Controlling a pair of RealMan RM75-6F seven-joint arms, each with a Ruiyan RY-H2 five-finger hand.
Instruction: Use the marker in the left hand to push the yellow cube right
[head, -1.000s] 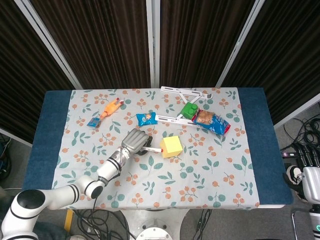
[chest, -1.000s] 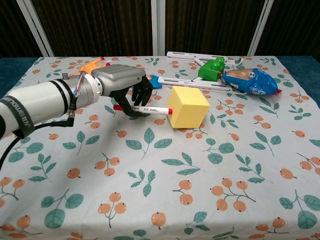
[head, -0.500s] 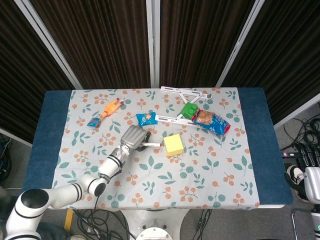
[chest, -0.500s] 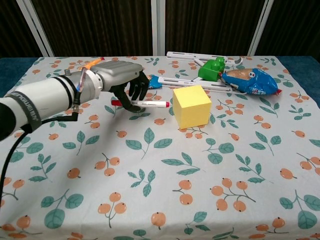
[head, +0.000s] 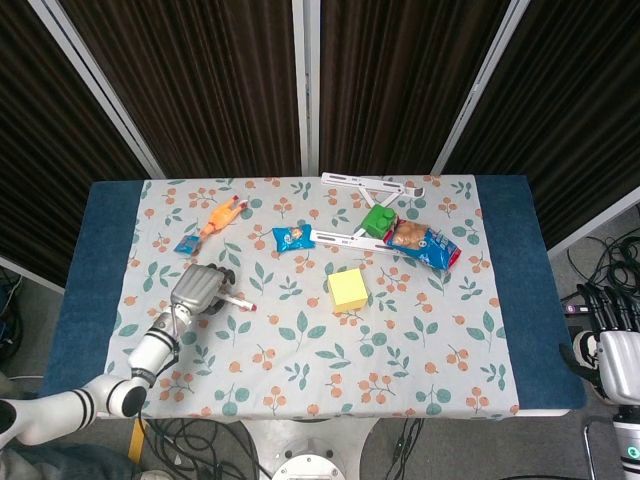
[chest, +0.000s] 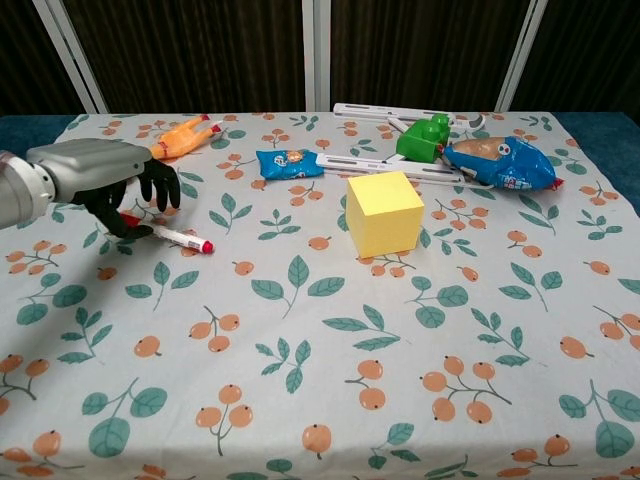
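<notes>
The yellow cube stands on the flowered cloth near the table's middle, touched by nothing. My left hand is well to the cube's left, low over the cloth, with its fingers curled around the left end of a white marker. The marker's red tip points right toward the cube, with a wide gap between them. My right hand shows only in the head view, off the table's right edge, fingers extended and holding nothing.
Behind the cube lie a blue snack packet, a green block, a blue chip bag and a white folding frame. An orange rubber chicken lies behind my left hand.
The marker tip touched the cube, which turned and shifted slightly right. My left hand then drew far back to the left with the marker. The cube now stays put.
</notes>
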